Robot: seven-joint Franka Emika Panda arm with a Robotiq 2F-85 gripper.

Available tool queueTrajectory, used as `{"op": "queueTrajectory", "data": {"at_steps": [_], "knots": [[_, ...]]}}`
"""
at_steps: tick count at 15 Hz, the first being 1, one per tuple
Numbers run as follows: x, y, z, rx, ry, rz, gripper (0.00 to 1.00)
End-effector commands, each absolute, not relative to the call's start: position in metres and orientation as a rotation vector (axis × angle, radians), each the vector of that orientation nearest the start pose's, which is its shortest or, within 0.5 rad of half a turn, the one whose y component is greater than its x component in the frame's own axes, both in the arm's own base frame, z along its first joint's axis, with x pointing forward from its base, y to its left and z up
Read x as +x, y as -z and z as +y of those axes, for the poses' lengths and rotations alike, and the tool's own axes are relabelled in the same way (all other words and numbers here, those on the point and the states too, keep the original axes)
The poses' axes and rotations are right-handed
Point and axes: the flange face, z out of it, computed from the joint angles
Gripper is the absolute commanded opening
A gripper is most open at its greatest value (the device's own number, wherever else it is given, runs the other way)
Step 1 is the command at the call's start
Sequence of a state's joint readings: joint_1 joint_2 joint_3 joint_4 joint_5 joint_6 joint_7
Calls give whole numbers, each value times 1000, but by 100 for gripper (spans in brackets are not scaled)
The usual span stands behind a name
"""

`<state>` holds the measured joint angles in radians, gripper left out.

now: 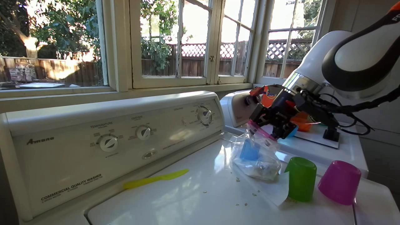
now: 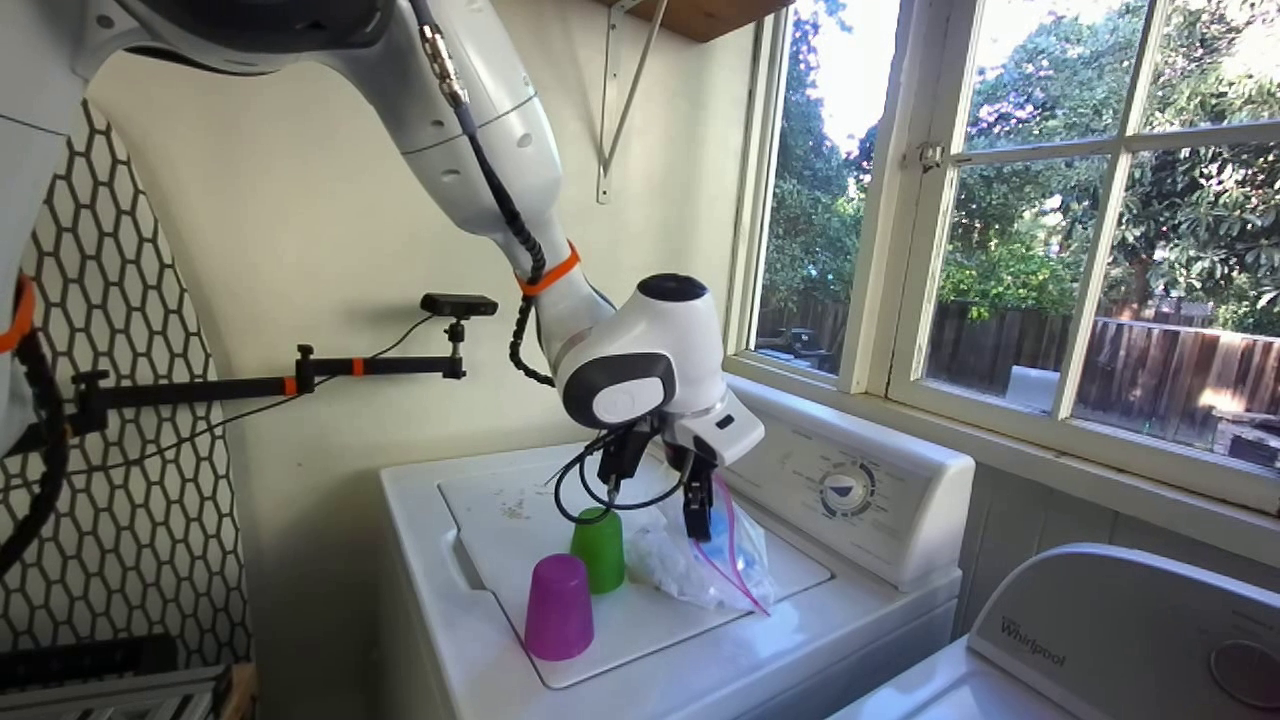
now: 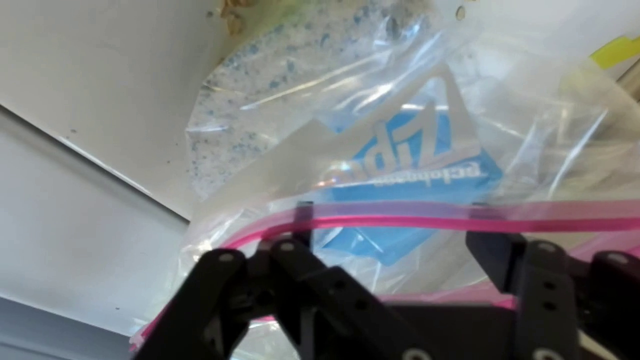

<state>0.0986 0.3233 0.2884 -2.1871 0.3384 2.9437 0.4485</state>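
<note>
My gripper [image 3: 396, 235] stands open at the mouth of a clear zip bag [image 3: 415, 185]. A pink seal strip [image 3: 380, 221] crosses in front of both fingertips, and another pink edge shows behind the jaws. Nothing is pinched between the fingers. The bag carries a blue printed label, and white matter with blue specks shows through its film. In both exterior views the bag [image 1: 257, 165] rests on the washer lid beneath the gripper [image 1: 268, 126]. Beside it a green cup [image 1: 302, 179] and a magenta cup [image 1: 340, 182] stand upside down.
A yellow plastic knife [image 1: 156, 178] lies along the washer's control panel [image 1: 115, 143]. Small crumbs [image 1: 254, 194] dot the lid. On the neighbouring machine [image 1: 347, 156] stand an orange package [image 1: 268, 96] and an orange bowl [image 1: 301, 122]. Windows [image 2: 1010, 250] rise behind the panel.
</note>
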Motion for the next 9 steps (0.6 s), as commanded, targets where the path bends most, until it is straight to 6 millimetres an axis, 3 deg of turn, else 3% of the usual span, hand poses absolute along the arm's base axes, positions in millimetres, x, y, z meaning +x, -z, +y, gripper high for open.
{"op": "queueTrajectory", "data": {"at_steps": [1,6,9], "knots": [[562,-280,206,-2714,366,532,72],[561,-272,215,-2723,364,518,74],[562,-275,220,-2697,383,528,82]]}}
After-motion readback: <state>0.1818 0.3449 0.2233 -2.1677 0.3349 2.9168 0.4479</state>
